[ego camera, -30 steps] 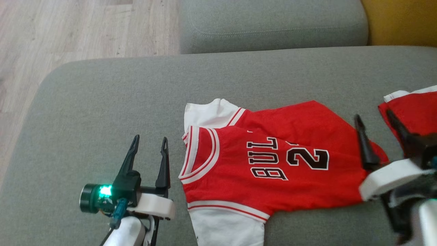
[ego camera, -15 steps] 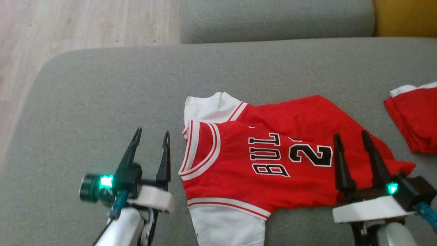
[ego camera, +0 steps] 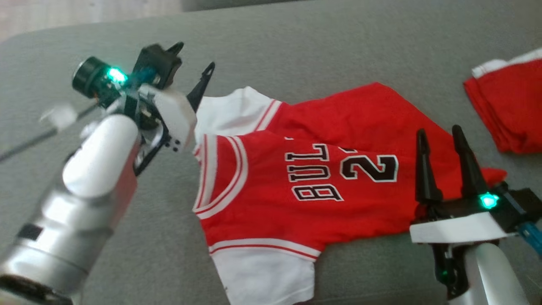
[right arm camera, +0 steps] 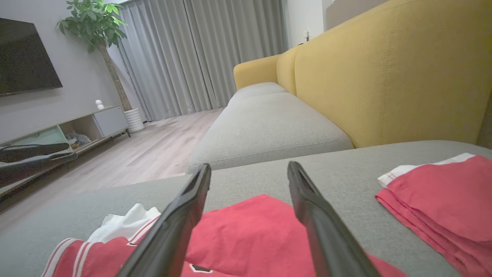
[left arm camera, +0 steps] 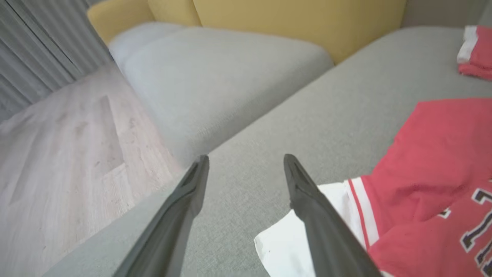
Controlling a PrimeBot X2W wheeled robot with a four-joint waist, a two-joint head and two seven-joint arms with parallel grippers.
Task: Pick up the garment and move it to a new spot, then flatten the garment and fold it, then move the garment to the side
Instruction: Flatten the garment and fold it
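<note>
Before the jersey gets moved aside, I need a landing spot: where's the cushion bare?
Bare: the wide strip of cushion beyond the jersey, from the left claw across to the folded red garment. Crowded: the right side, where the open right claw sits at the jersey's end beside that garment.

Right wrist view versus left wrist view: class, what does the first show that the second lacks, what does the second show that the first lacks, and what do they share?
Right wrist view's extras: a television, a potted plant, a low cabinet and the open right gripper. Left wrist view's extra: the open left gripper. Shared: the red jersey, the folded red garment, a grey cushion, the yellow sofa back, curtains and wood floor.
</note>
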